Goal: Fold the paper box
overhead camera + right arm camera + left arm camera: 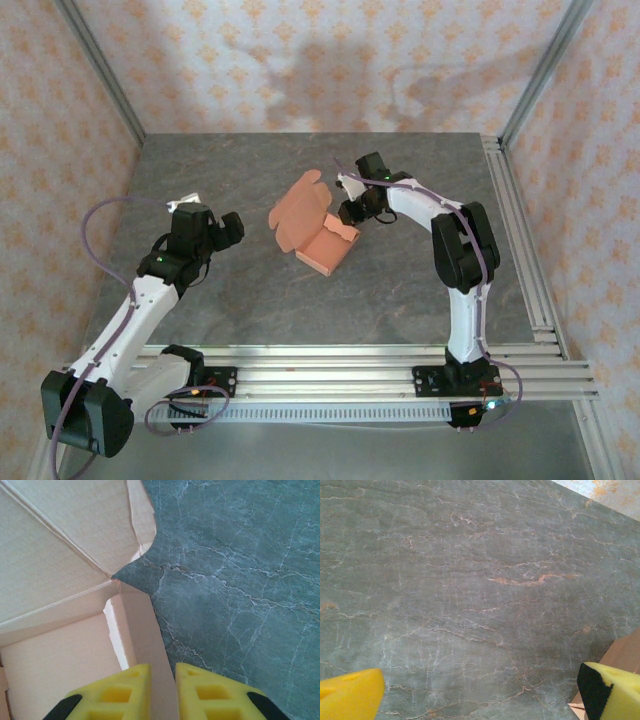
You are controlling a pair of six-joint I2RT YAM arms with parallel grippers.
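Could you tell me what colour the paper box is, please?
The paper box is salmon-orange; the top external view shows it best.

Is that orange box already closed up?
No, the paper box lies open, with its inside showing.

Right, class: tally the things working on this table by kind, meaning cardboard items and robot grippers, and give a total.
paper box: 1
grippers: 2, the left gripper and the right gripper
Total: 3
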